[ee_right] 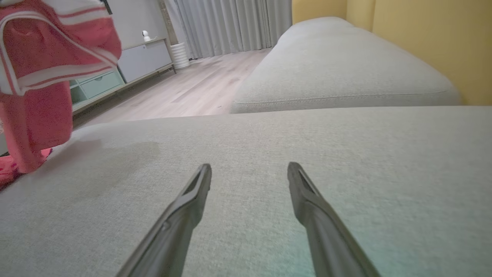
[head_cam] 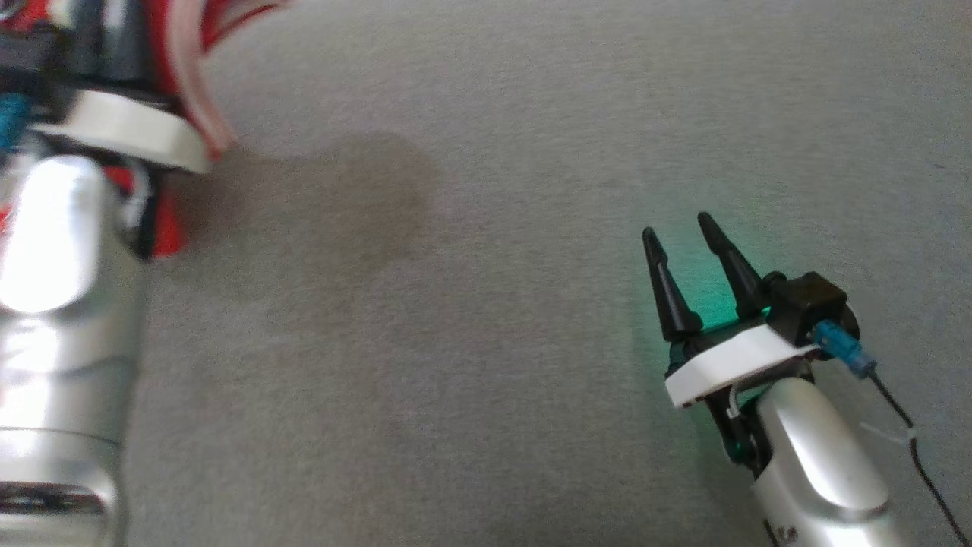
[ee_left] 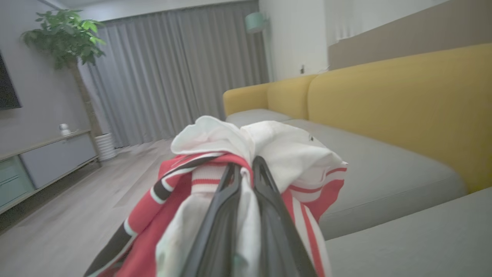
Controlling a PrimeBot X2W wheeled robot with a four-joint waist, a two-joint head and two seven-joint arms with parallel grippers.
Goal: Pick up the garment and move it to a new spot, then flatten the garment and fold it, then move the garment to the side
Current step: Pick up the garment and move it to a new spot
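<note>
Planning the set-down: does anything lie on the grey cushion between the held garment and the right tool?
Nothing visible. The garment hangs from the shut left tool; the cushion toward the open right tool bears just a shadow.

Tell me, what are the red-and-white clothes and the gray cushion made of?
The garment looks like soft, matte knit cloth, probably sportswear: it bunches into loose folds and has striped trim. The cushion looks like matte woven upholstery fabric: a fine grainy weave shows.
</note>
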